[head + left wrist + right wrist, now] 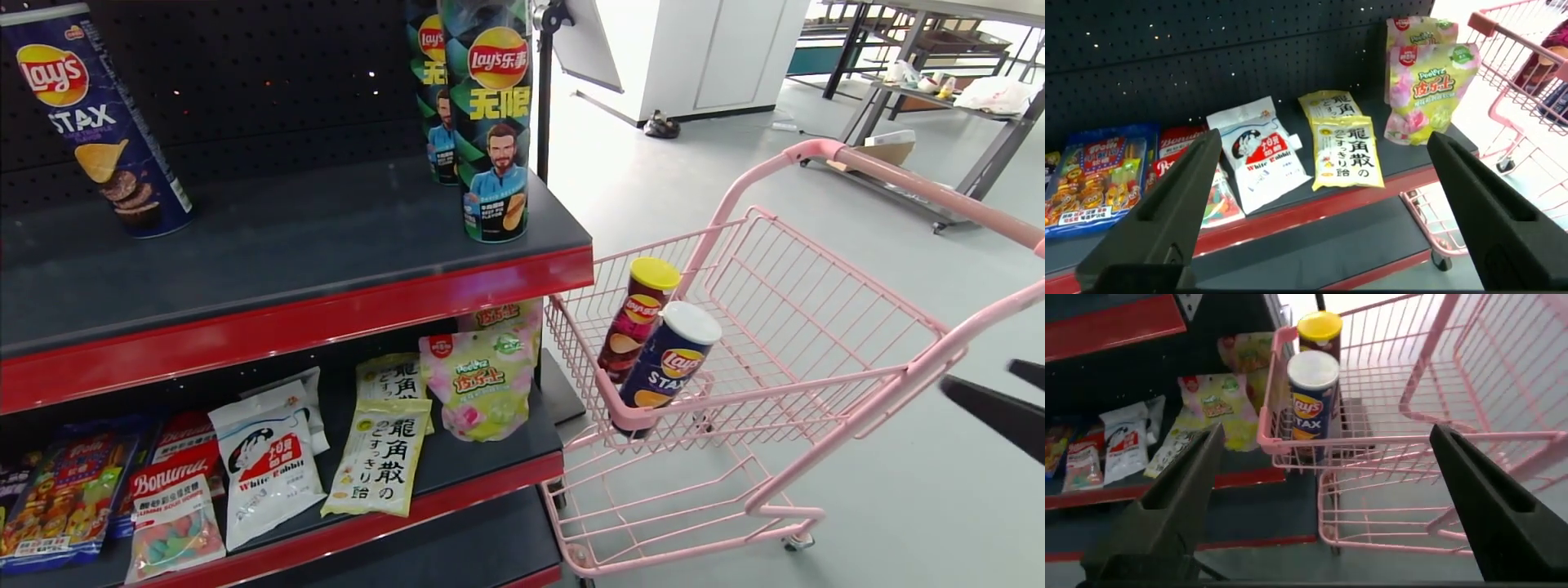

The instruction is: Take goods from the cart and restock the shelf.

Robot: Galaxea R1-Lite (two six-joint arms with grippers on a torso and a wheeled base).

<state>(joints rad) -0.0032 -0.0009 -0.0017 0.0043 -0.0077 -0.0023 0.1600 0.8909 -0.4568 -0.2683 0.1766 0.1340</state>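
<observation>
Head view: blue can (665, 367) (white lid) leans in the cart's (922, 188) corner nearest the shelf (326, 302), beside the yellow-lidded can (641, 314). Right gripper (1327, 433), spread and empty, hangs outside the cart; left gripper (1323, 139) is likewise spread. Risk: jaws catching cart wire, toppling both cans.

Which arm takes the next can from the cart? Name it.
Right. The right gripper, open, faces the blue can in the pink cart; the left gripper faces snack bags on the lower shelf.
</observation>
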